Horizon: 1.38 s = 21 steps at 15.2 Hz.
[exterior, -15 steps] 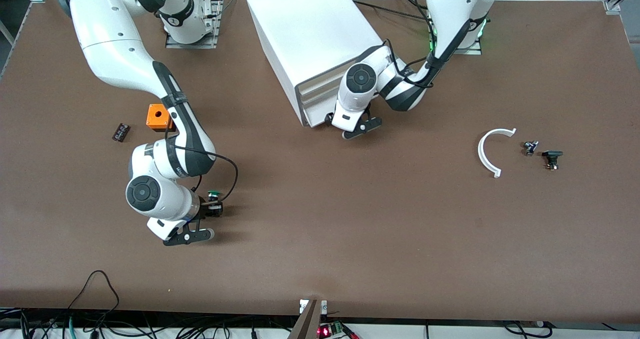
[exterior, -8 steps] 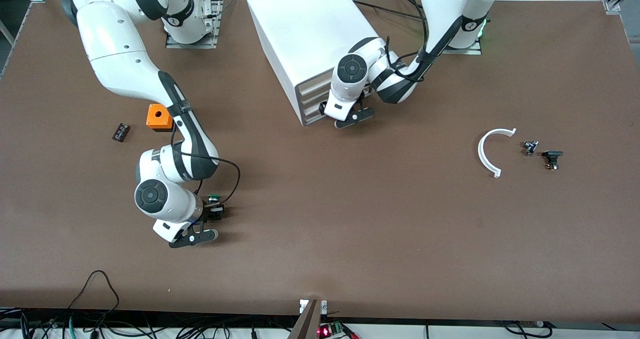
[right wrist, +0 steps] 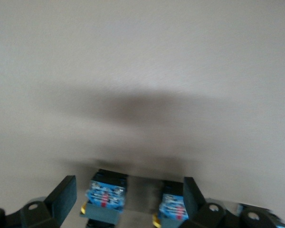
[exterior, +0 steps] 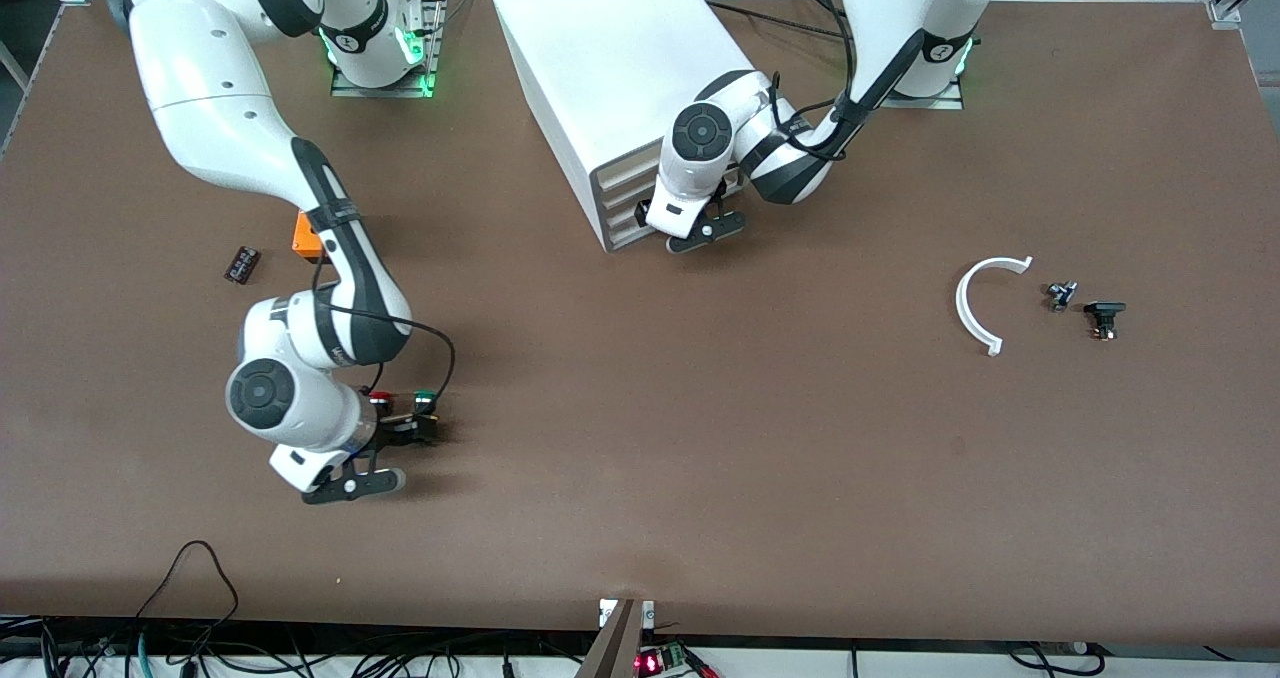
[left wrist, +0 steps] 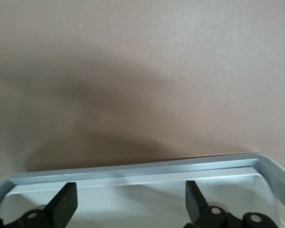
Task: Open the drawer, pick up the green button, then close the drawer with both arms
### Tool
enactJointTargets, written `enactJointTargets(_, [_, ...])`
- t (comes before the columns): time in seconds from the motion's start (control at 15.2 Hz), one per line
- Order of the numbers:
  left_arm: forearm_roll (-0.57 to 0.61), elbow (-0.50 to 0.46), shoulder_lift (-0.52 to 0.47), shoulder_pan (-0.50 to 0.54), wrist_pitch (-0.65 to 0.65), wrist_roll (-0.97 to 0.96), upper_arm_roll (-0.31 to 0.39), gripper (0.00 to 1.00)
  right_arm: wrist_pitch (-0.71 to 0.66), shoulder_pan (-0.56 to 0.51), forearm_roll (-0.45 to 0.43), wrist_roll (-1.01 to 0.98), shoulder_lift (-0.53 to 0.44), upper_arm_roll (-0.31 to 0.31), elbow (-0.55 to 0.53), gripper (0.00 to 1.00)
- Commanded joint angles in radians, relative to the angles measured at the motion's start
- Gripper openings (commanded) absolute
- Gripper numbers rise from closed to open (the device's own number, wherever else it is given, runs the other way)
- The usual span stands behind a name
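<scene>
Brown tabletop (exterior: 700,438) under both my arms. Nearest the front cam, twd the right arm's end, my right jaws (right wrist: 126,202) sit low w/ fingers spread wide, gripping nothing. Green button (exterior: 425,398) stands on the tabletop just beside them, a red-capped button (exterior: 380,397) next to it; wrist view shows two bluish bases between the fingers. Farther back, an orange block (exterior: 303,238) and a small dark part (exterior: 241,264). Farthest, my left jaws (left wrist: 128,202) are spread wide at the cabinet (exterior: 620,88) front, over the drawer (left wrist: 142,173) rim, holding nothing.
</scene>
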Motion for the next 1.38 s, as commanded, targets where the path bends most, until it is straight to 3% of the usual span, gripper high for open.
enactJointTargets(0.0, [0.028, 0.027, -0.083, 0.087, -0.104, 0.151, -0.006, 1.0, -0.075, -0.04, 0.016, -0.011, -0.069, 0.013, -0.019, 1.0])
enactJointTargets(0.2, [0.028, 0.091, -0.128, 0.185, -0.212, 0.376, -0.006, 1.0, -0.129, -0.069, 0.016, -0.013, -0.124, 0.013, -0.047, 1.0])
enactJointTargets(0.79, [0.041, 0.418, -0.191, 0.463, -0.665, 1.002, 0.003, 1.0, -0.126, -0.094, 0.019, -0.001, -0.532, -0.041, -0.428, 1.0])
enactJointTargets(1.05, [0.022, 0.397, -0.329, 0.459, -0.672, 1.234, 0.156, 1.0, -0.144, -0.094, 0.025, 0.029, -0.68, -0.054, -0.537, 1.0])
enactJointTargets(1.25, [-0.024, 0.317, -0.444, 0.372, -0.665, 1.302, 0.332, 1.0, -0.235, -0.094, 0.026, 0.091, -0.773, -0.051, -0.566, 1.0])
enactJointTargets(1.32, [-0.028, 0.277, -0.477, 0.361, -0.664, 1.3, 0.362, 1.0, -0.274, -0.094, 0.039, 0.091, -0.801, -0.05, -0.566, 1.0])
